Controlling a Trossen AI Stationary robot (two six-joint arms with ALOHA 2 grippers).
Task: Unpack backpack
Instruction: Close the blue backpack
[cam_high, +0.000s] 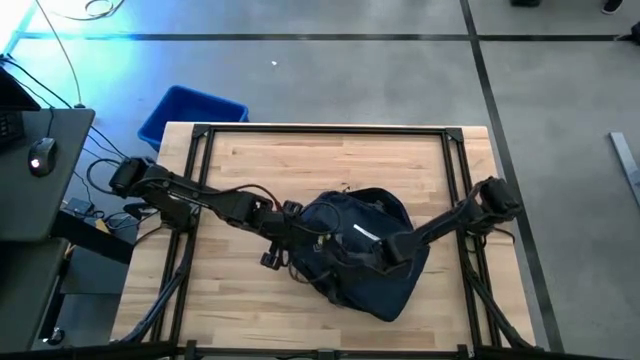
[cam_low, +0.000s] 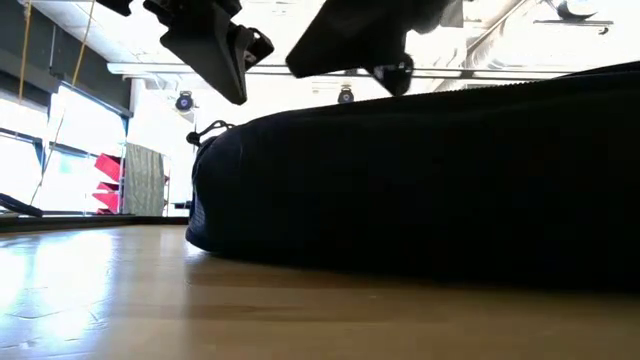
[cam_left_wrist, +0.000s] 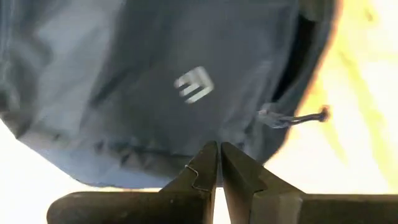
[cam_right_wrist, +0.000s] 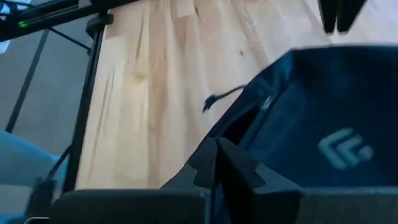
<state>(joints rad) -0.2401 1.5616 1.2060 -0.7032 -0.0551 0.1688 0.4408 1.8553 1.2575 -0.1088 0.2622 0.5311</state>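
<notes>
The dark navy backpack (cam_high: 360, 255) lies flat on the wooden table (cam_high: 260, 170), right of the middle, and it fills the right of the low view (cam_low: 420, 190). A grey logo (cam_left_wrist: 194, 85) and a zipper pull cord (cam_left_wrist: 292, 118) show on it. My left gripper (cam_left_wrist: 217, 149) is shut and hangs over the backpack's left end. In the right wrist view its tips (cam_right_wrist: 339, 18) stand just clear of the fabric. My right gripper (cam_right_wrist: 217, 146) is shut and slants down onto the backpack's upper side from the right. My right gripper has its shut fingertips (cam_right_wrist: 205, 158) at the backpack's edge beside the dark zipper opening (cam_right_wrist: 249, 121). It slants down from the table's right side. The fingers hide the place, so I cannot tell whether they touch or hold any fabric. The backpack lies flat on the table.
A bright blue bin (cam_high: 190, 112) stands on the floor beyond the table's far left corner. A black frame (cam_high: 320, 130) runs around the tabletop. Bare wood lies to the left of the backpack and on its far side (cam_high: 300, 165). A desk with a mouse (cam_high: 40, 155) stands at the left.
</notes>
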